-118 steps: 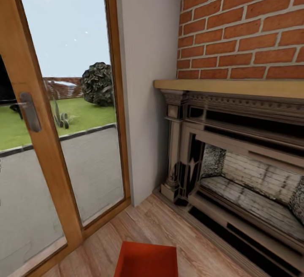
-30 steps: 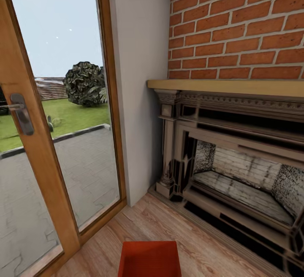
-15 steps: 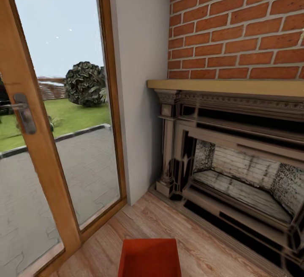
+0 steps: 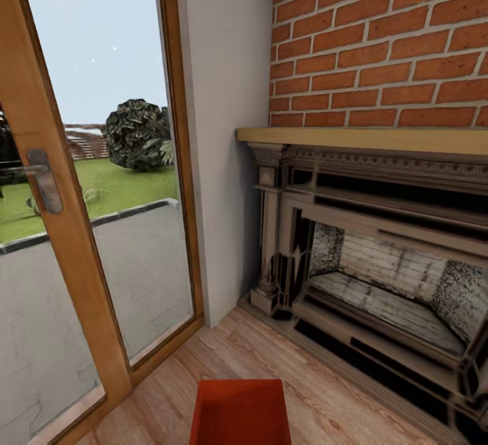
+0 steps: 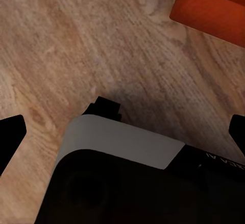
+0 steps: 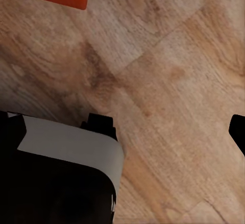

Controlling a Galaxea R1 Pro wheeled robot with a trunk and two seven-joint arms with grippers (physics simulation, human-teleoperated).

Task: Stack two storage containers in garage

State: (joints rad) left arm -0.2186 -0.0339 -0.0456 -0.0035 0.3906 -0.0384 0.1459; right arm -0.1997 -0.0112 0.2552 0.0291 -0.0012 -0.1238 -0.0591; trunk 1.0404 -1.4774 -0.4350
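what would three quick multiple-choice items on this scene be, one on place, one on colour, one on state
1. Where is the storage container in the head view?
A. on the mantel
B. on the wood-plank floor in front of the fireplace
C. outside on the paving

2. What colour is the wall above the fireplace mantel?
A. red brick
B. pale grey
C. green

3. What state is the container in?
A. closed with a lid
B. tipped on its side
C. upright with an open top

Answers: 1 B, it sits on the wood-plank floor near the fireplace. 2 A, the brick wall rises over the mantel. 3 C, its open inside shows from above.
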